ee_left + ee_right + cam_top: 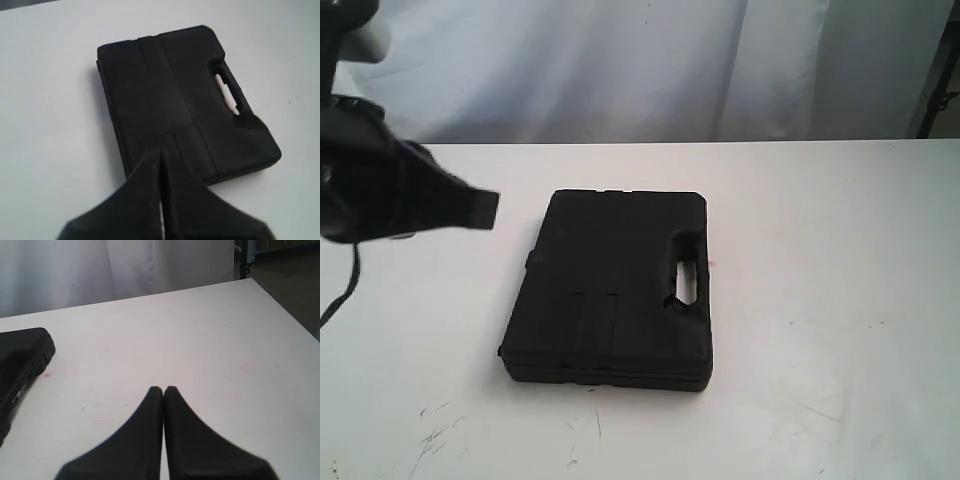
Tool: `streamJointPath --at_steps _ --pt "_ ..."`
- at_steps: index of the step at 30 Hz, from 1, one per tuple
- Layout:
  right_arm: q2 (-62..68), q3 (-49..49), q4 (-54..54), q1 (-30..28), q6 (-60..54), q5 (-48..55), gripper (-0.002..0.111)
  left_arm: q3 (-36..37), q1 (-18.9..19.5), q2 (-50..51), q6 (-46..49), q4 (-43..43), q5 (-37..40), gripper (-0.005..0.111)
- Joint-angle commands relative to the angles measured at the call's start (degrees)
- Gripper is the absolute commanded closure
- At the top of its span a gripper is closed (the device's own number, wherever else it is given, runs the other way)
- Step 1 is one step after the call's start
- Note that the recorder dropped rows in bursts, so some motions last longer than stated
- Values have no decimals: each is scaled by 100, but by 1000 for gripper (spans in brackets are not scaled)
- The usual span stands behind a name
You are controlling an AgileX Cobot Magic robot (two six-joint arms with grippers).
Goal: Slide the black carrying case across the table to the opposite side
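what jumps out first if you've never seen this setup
The flat black plastic carrying case with a moulded handle lies near the middle of the scuffed white table. Next, the black left gripper, jaws shut, pointing at the case from the left; the right gripper is shut too, over bare table beside the case.

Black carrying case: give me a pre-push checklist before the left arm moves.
1. Left gripper shut for pushing: ok.
2. Left gripper touching the black plastic carrying case: not ok; the exterior view shows bare table between them.
3. Case lying flat and closed: ok.
4. Scuffed white tabletop on the handle side free of objects: ok, as far as visible.
5. Right gripper out of the slide path: cannot tell; it is shut and apart from the case, but absent from the exterior view.
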Motion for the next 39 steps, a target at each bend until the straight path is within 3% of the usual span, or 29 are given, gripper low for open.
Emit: streamJointPath --at_steps 1,18,29,35,39 --pt "-36 22 33 -18 12 -35 108 463 -4 -667 -14 93 191 107" --pt "-36 22 33 -18 12 -35 108 678 111 -1669 14 1067 119 107" --pt "-36 22 33 -18 12 -35 108 2344 2463 -3360 14 117 -1071 107" --pt "-36 22 33 -18 12 -35 108 2863 3526 -4498 28 103 -1108 107" --pt "-36 22 33 -18 12 -35 108 3049 4030 -5163 28 103 -952 107"
